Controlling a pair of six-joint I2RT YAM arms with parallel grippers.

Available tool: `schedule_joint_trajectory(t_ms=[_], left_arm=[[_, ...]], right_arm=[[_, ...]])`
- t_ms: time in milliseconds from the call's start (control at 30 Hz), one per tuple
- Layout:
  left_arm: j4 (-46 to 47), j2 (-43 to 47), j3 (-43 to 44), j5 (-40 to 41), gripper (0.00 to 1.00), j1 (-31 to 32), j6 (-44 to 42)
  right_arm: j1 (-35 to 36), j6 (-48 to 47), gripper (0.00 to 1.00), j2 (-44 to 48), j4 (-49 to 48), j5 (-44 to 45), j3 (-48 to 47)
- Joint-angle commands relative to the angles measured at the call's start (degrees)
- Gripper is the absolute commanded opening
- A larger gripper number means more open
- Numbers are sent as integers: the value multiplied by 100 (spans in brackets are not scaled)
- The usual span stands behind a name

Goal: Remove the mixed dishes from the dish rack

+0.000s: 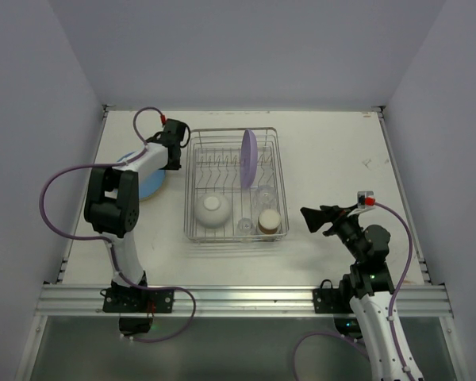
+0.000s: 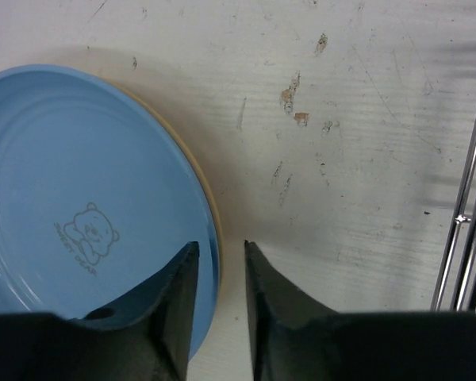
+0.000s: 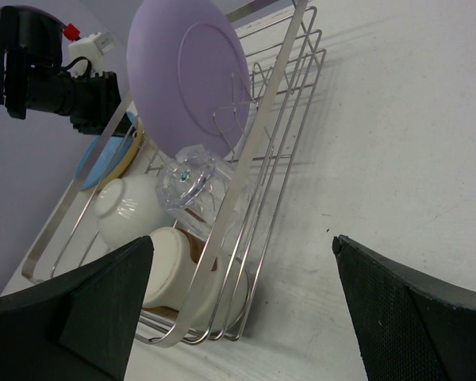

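The silver wire dish rack (image 1: 192, 190) stands mid-table. In it a purple plate (image 1: 249, 157) stands upright, a white bowl (image 1: 212, 209) lies upside down, and two clear glasses (image 1: 264, 194) and a brown cup (image 1: 269, 221) sit at the front right. A blue plate (image 1: 152, 189) lies on the table left of the rack, stacked on a tan-orange plate (image 2: 211, 208). My left gripper (image 2: 222, 246) hovers over the blue plate's (image 2: 71, 198) right rim, jaws slightly parted, holding nothing. My right gripper (image 3: 244, 238) is wide open and empty, right of the rack, facing the cup (image 3: 170, 270).
White walls close in the table at the back and sides. The rack's wire (image 2: 468, 230) stands just right of my left gripper. The right wrist view shows the purple plate (image 3: 194, 75), bowl (image 3: 127, 208), a glass (image 3: 186, 178) and the left arm (image 3: 47, 83) beyond.
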State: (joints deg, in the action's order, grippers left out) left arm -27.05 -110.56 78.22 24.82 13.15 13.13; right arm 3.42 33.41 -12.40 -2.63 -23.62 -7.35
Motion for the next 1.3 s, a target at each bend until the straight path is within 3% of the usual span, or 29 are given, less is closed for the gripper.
schedule_joint_trajectory(t_ms=[0, 100, 433, 500, 600, 767, 867, 1133, 1267], left_arm=[[59, 324, 36, -109, 39, -40, 146], [77, 543, -17, -328, 51, -40, 164], [77, 2117, -227, -1225, 61, -40, 305], [77, 2388, -263, -1260, 73, -40, 313], [121, 2688, -359, -1584, 77, -40, 313], [525, 3241, -754, -3040, 94, -40, 374], [797, 3479, -878, -3790, 100, -40, 401], [2114, 3954, -1809, -5775, 100, -23, 989], [2678, 4034, -2170, -6103, 100, 91, 1271]], right_arm=[[-8, -1, 99, 1, -229, -108, -20], [-8, 8, 99, -8, -229, -108, -12], [-8, -10, 99, 10, -220, -99, -20], [-8, -10, 99, 19, -211, -99, -12], [-8, -1, 99, 10, -220, -91, -20], [-8, -1, 99, -8, -211, -82, -29], [-8, -10, 99, -8, -211, -82, -29], [1, -1, 99, -69, -220, -55, -38], [-8, -1, 99, -61, -203, -29, -47]])
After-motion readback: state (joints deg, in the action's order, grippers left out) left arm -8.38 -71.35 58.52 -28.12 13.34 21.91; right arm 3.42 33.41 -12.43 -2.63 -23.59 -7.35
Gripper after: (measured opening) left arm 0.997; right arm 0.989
